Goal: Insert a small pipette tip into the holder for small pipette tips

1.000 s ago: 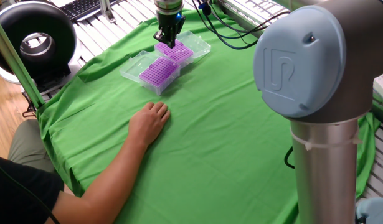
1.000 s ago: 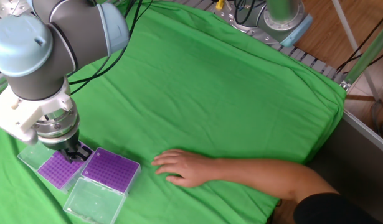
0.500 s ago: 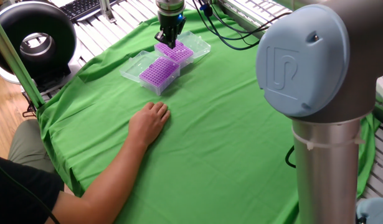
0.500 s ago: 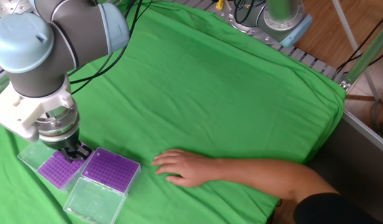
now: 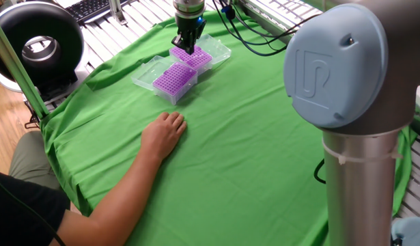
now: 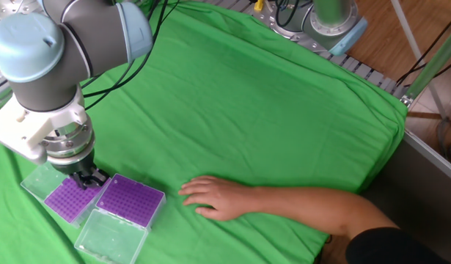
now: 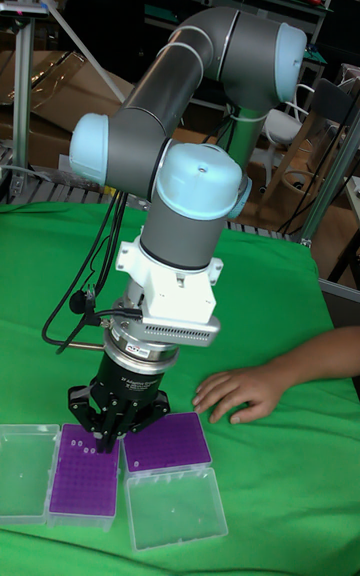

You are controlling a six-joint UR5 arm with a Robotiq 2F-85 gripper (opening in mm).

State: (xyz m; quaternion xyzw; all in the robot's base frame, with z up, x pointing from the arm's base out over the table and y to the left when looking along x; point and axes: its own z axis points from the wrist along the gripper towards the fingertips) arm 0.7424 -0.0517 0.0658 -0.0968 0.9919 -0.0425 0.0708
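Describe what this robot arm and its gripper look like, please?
The arm is made of thick grey tubes joined by rounded joints with pale blue caps. A white block sits at its wrist, above a silver ring. The gripper is black with short dark fingers. Black cables hang beside the wrist.

Arm reaches down, wrist vertical, tool (image 7: 103, 443) pointing straight at the surface (image 6: 284, 110), fingers (image 5: 188, 46) drawn close together; whether they pinch anything is too small to tell.
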